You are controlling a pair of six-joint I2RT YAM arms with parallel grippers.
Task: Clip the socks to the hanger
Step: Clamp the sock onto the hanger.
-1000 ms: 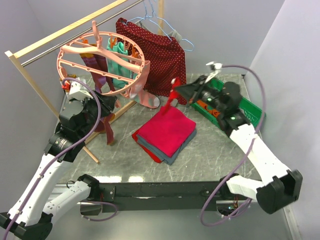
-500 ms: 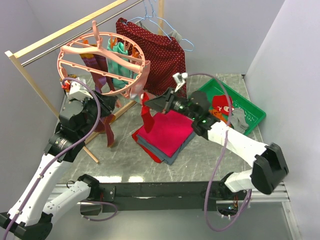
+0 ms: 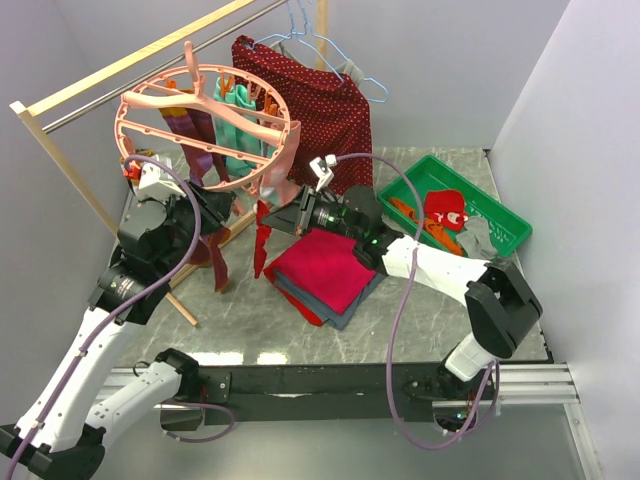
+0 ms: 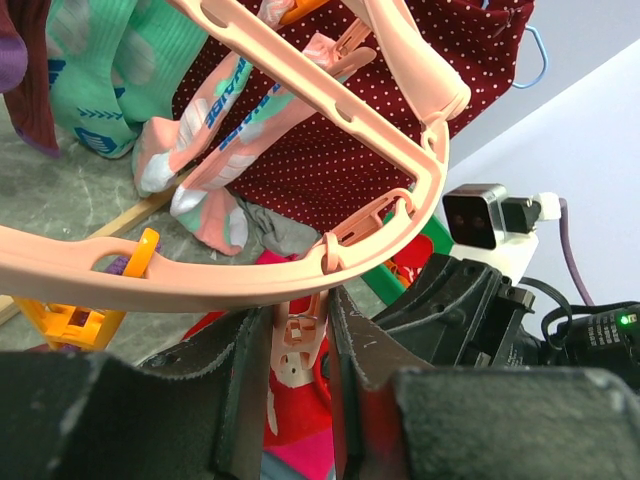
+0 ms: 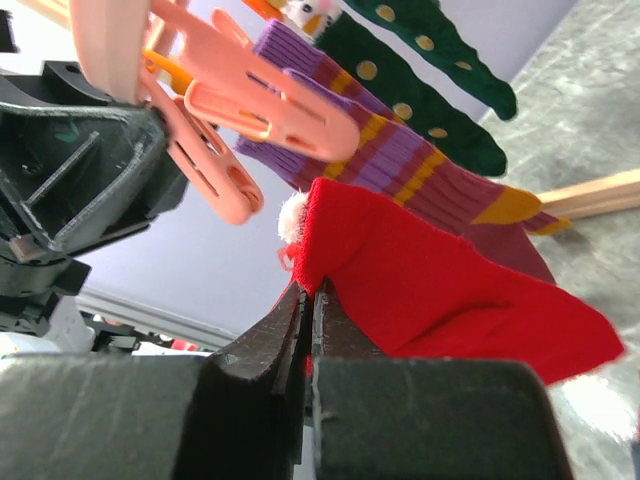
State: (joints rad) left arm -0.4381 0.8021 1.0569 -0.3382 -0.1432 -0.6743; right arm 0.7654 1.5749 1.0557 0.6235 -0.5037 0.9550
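The pink round hanger (image 3: pixel 200 130) hangs from the wooden rail, with teal (image 3: pixel 240 135), maroon (image 3: pixel 200 130) and pink (image 3: pixel 295 195) socks clipped on. My left gripper (image 3: pixel 232 203) sits under its near rim. In the left wrist view its fingers (image 4: pixel 300 320) press on both sides of a dangling pink clip (image 4: pixel 298 350). My right gripper (image 3: pixel 272 215) is shut on the cuff of a red sock (image 3: pixel 262 242) that hangs down right beside that rim. In the right wrist view the gripper (image 5: pixel 310 290) pinches the red sock (image 5: pixel 440 290) just below pink clips (image 5: pixel 250 105); purple-striped (image 5: pixel 400 160) and dark green dotted (image 5: pixel 420 70) socks hang behind.
A folded red and grey cloth stack (image 3: pixel 330 265) lies mid-table under the right arm. A green tray (image 3: pixel 490 215) at the right holds another red sock (image 3: pixel 445 210). A dark red dotted garment (image 3: pixel 320 100) and light-blue wire hangers (image 3: pixel 320 45) hang at the back.
My right arm has carried the red sock leftward from beside the green tray, over the cloth stack, to the hanger's near rim. The left arm has not moved.
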